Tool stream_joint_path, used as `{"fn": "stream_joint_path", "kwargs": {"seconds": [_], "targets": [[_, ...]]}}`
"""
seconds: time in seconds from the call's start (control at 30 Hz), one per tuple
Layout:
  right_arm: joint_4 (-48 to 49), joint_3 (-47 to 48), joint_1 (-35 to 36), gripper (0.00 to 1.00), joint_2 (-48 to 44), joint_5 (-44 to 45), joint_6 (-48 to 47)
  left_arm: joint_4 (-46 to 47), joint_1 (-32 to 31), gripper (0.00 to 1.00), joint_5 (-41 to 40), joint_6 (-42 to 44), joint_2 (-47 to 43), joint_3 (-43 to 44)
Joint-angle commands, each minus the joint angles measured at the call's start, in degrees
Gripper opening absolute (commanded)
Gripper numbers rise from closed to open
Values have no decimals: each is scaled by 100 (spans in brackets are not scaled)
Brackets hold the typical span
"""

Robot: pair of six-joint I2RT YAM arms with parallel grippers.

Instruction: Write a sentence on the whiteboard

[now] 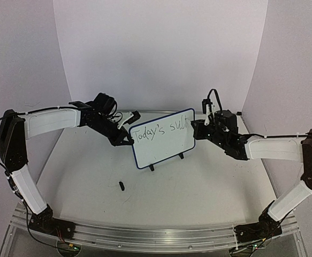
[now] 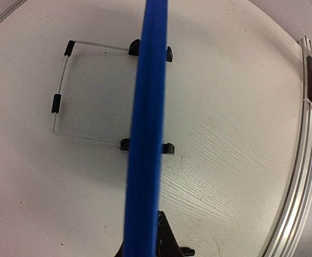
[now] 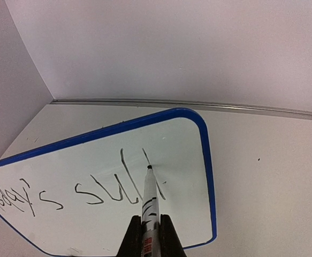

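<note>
With the right gripper (image 3: pixel 151 238) pinching the marker (image 3: pixel 149 198) at lower centre and the left gripper (image 1: pixel 126 140) clamping the whiteboard (image 3: pixel 210 160) by its rim, harder pressure risked tilting it and skewing the sentence (image 1: pixel 158 132).

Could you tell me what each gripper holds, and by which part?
The left gripper clamps the whiteboard by its left rim; the right gripper clamps the marker by its barrel.
</note>
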Motion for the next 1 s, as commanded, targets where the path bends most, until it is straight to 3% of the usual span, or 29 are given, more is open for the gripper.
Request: {"fn": "stream_joint_path", "kwargs": {"seconds": [0.0,0.5,0.97], "targets": [[176,221,-22,0,-150,-15,-48,-351,-31,0,-493,252,231,-5],[177,-389,-17,0,-138,45,295,-350,-30,0,-504,256,245,-6],[148,-215,-24,0,24,200,165,-348,-28,0,-495,253,240,-6]]}}
